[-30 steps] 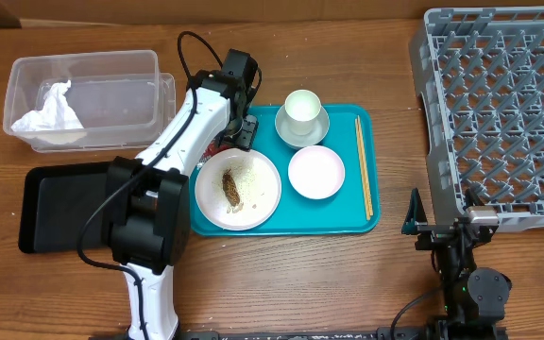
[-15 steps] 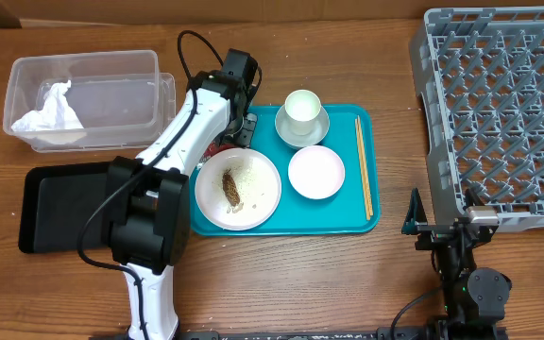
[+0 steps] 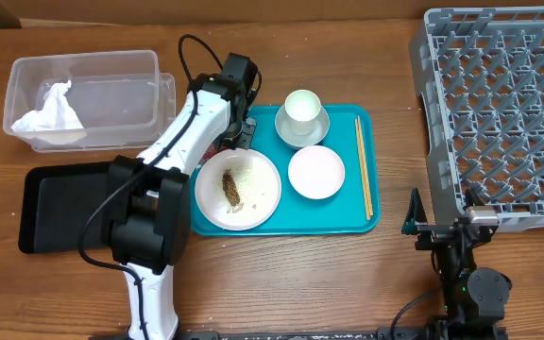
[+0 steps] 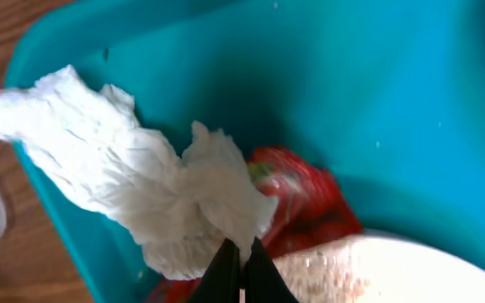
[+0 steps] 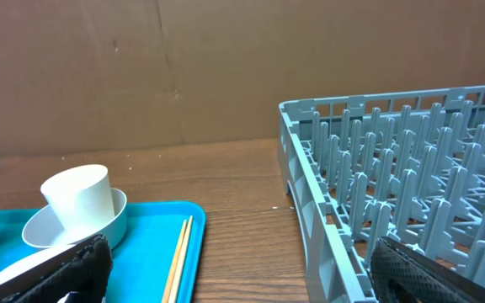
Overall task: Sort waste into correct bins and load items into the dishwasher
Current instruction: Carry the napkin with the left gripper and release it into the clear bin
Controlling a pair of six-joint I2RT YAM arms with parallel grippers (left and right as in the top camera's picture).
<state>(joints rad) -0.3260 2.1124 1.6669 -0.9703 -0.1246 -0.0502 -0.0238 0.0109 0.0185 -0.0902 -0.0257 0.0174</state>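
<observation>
My left gripper (image 3: 238,135) reaches down at the teal tray's (image 3: 348,213) back left corner. Seen from the left wrist, its black fingertips (image 4: 241,263) are shut on a crumpled white tissue (image 4: 141,189), which lies over a red wrapper (image 4: 310,202) beside the white plate (image 4: 394,269). The plate (image 3: 270,179) carries a brown piece of food (image 3: 230,192) and rice grains. A white cup (image 3: 302,107) stands in the grey-green bowl (image 3: 291,132), with a white bowl (image 3: 316,172) and chopsticks (image 3: 364,165) nearby. My right gripper (image 5: 242,282) stands open near the dish rack (image 3: 503,113).
A clear tub (image 3: 116,99) holding another tissue (image 3: 50,109) sits at the back left. The flat black tray (image 3: 64,203) lies in front of it. The left arm stretches from the table's front edge across the tray's left side.
The left gripper's jaws have closed onto the tissue. The arm has barely shifted and the right arm is still.
</observation>
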